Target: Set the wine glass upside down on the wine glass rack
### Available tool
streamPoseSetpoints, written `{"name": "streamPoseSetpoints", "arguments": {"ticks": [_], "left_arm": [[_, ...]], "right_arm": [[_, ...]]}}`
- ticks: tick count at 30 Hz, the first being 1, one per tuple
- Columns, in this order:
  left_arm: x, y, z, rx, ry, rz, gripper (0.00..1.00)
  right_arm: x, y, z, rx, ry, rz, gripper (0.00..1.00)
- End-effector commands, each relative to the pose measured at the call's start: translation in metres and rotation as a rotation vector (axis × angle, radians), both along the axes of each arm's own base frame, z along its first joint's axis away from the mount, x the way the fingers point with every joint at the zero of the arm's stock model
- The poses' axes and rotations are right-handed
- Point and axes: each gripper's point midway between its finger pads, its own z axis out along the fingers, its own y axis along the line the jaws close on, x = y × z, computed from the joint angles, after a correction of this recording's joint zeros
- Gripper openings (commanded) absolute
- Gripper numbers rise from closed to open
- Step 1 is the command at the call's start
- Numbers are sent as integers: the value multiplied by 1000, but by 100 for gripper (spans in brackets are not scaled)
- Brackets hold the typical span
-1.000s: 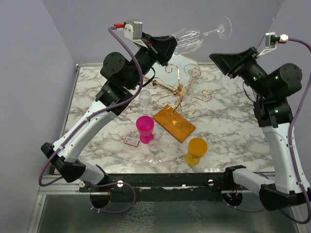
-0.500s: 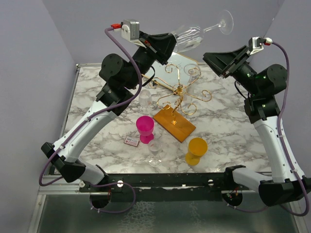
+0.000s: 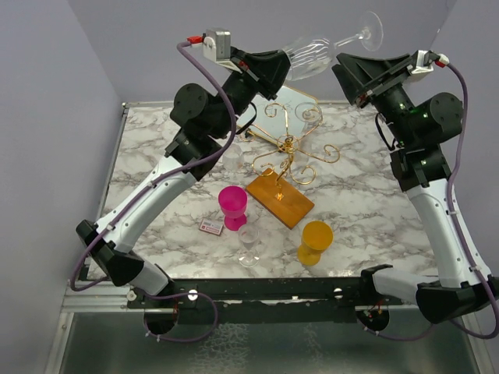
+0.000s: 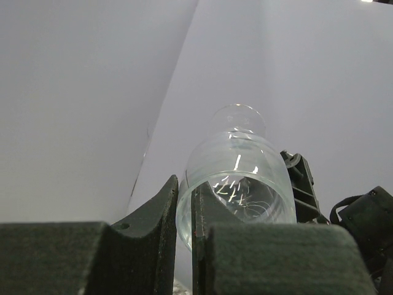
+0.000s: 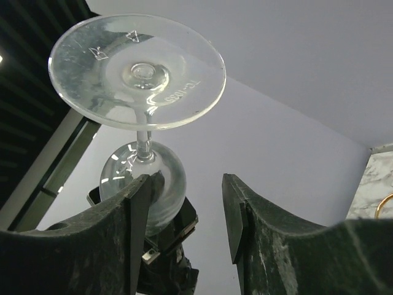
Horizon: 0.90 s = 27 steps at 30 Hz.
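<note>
Seen from above, the left end effector (image 3: 287, 68) is clenching the wine glass (image 3: 310, 54) by its bowl, high over the worktop's (image 3: 374, 218) far edge, near the right end effector (image 3: 348, 76). The wine glass rack (image 3: 290, 156) is standing mid-worktop. In the left wrist view, its jaws are pinching the bowl's wall. In the right wrist view, the jaws are standing released, with the glass's foot hanging above them to the left.

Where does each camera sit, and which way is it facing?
Top external: fixed above and behind the bases, looking down at the marble table and wine glass rack; both arms show.
Left wrist: on the left arm, facing the wall along the left gripper, which holds the wine glass by its bowl.
Right wrist: on the right arm, facing the glass's foot through the open right gripper.
Shared: both wrist views show the wine glass, from opposite ends.
</note>
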Motion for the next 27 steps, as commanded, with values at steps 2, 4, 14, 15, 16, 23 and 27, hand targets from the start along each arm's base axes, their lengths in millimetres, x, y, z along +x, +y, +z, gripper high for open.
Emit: {"name": "streamPoseSetpoints", "arguments": {"ticks": [2,4,14,15,16,23,27], "left_arm": [[-7,-1,27,-89,-43,-51,0],[-6,-3,25,-87,-37,-54,0],[-1,2,21,-95,-25,-16,0],[0,4,21,-101,-20,-7,0],[1,6,22,-107,-17,7,0],[10,24,22,-139,10,99,0],[7,19,20,-123,1,74,0]], "right_arm": [[16,-1,13,71,3,-73,53],[20,-1,13,87,9,-95,53],[26,-10,19,170,-11,-146,49],[22,-9,22,170,-40,-140,48],[18,-9,24,176,-69,-131,47],[11,-6,16,182,-94,-100,48],[14,-1,19,182,-96,-72,50]]}}
